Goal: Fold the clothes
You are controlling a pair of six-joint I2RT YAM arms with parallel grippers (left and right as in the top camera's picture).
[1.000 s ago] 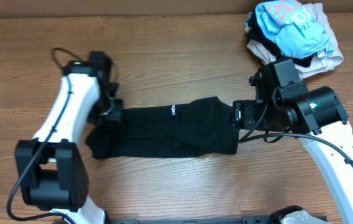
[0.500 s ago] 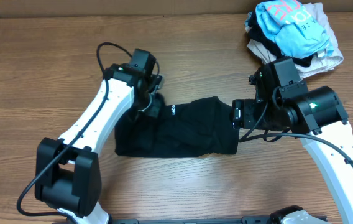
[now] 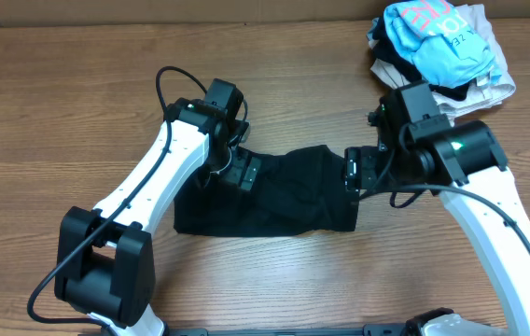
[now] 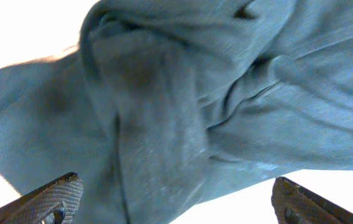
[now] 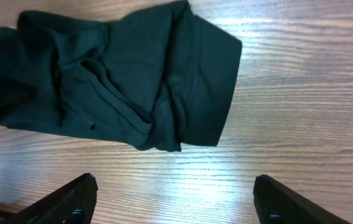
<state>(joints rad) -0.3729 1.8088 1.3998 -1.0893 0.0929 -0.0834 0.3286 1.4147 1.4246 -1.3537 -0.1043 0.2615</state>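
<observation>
The clothes, one black shirt (image 3: 284, 196), lie bunched in a short folded band on the wooden table (image 3: 50, 103). My left gripper (image 3: 240, 170) hovers over the shirt's upper left part. In the left wrist view the wrinkled shirt (image 4: 183, 106) fills the frame, and the left gripper (image 4: 173, 202) is open, its fingers (image 4: 46, 199) wide apart with nothing pinched between them. My right gripper (image 3: 351, 174) stands at the shirt's right edge. In the right wrist view the right gripper (image 5: 176, 202) is open over bare wood, with the shirt (image 5: 127, 74) lying beyond its tips.
A pile of other garments (image 3: 442, 47), light blue, white and beige, sits at the table's far right corner. The right arm's body (image 3: 461, 154) lies between that pile and the shirt. Bare wood (image 3: 50, 103) stretches to the left.
The left arm swept right, carrying the shirt's left end over its middle, then opened and let the cloth go. The shirt is shorter now. The right arm barely moved.
</observation>
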